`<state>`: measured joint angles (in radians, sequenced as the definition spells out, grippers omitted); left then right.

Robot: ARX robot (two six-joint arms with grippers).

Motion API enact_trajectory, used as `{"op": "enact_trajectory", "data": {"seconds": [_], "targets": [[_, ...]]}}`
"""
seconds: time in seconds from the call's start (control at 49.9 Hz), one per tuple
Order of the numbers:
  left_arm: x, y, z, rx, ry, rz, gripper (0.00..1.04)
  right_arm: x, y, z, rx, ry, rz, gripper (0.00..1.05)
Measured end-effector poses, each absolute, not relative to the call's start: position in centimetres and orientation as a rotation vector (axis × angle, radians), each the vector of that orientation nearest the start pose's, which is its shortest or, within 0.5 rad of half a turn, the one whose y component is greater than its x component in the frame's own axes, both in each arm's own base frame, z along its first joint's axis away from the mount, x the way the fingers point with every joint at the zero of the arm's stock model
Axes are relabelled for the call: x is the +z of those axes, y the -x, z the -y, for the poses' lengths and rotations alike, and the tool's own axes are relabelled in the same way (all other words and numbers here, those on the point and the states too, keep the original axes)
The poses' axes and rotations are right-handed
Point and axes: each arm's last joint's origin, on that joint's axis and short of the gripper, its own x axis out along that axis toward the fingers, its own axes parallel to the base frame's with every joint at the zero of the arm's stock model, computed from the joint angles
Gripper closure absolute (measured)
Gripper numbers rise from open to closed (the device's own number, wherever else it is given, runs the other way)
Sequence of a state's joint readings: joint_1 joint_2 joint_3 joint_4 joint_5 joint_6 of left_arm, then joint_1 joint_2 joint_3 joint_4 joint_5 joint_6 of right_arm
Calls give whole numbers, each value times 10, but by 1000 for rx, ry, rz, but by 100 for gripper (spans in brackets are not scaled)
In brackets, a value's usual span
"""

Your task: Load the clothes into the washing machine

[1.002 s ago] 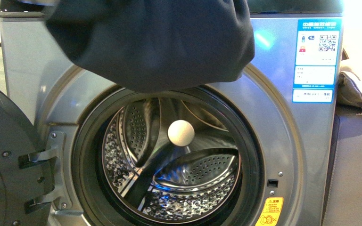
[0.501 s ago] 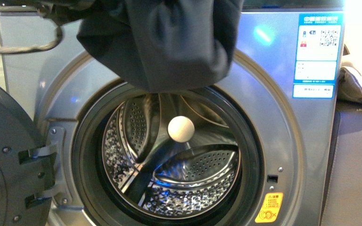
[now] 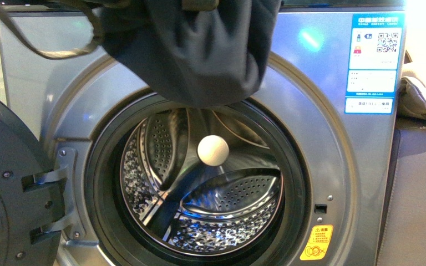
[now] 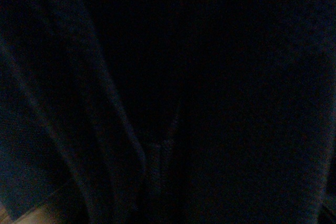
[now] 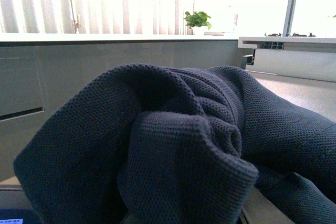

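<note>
Black plastic of the open door [image 3: 5, 183] filled the left edge of the front view, swung well clear of the porthole. Above it a dark cable [image 3: 61, 52] looped across the grey panel of the washing machine [image 3: 321, 144]. Next came the clothes [image 3: 199, 55], a dark navy knit garment hanging bunched from above the frame. Its lowest fold overlapped the porthole's upper rim and was not yet inside the drum [image 3: 233, 205], where a white ball [image 3: 213, 149] showed near the middle. Further right were the energy label [image 3: 373, 61], the yellow warning sticker [image 3: 317, 244] lower down, and beige fabric [image 3: 424, 94] beside the machine.

My left wrist view was dark. My right wrist view showed heaped knit close up. Neither gripper showed fully, so I could not tell whether either was pinching the cloth. I judged the garment soft and limp, light enough but bulky, likely to drape and catch on the rim. It seemed best held at a thick gathered fold.
</note>
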<state>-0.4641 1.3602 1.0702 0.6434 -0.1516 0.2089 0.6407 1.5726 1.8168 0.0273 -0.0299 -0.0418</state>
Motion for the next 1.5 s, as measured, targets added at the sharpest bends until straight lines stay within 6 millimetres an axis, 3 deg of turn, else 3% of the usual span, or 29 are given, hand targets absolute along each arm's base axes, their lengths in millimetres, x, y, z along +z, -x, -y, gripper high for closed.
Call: {"op": "enact_trajectory", "data": {"seconds": [0.421,0.461,0.862,0.982,1.282,1.503], "targets": [[385,-276,123,-261,-68,376,94,511,-270,-202,661,-43,278,91],[385,-276,122,-262,-63,377,98,511,-270,-202,660,-41,278,85],[372,-273,119,-284,-47,352,99,512,-269,-202,661,-42,284,29],[363,-266,115,-291,-36,348,99,512,-269,-202,660,-42,284,7],[336,-245,103,-330,-28,330,99,512,-269,-202,661,-34,286,8],[304,-244,95,-333,-31,254,99,513,-268,-201,661,-38,292,8]]}}
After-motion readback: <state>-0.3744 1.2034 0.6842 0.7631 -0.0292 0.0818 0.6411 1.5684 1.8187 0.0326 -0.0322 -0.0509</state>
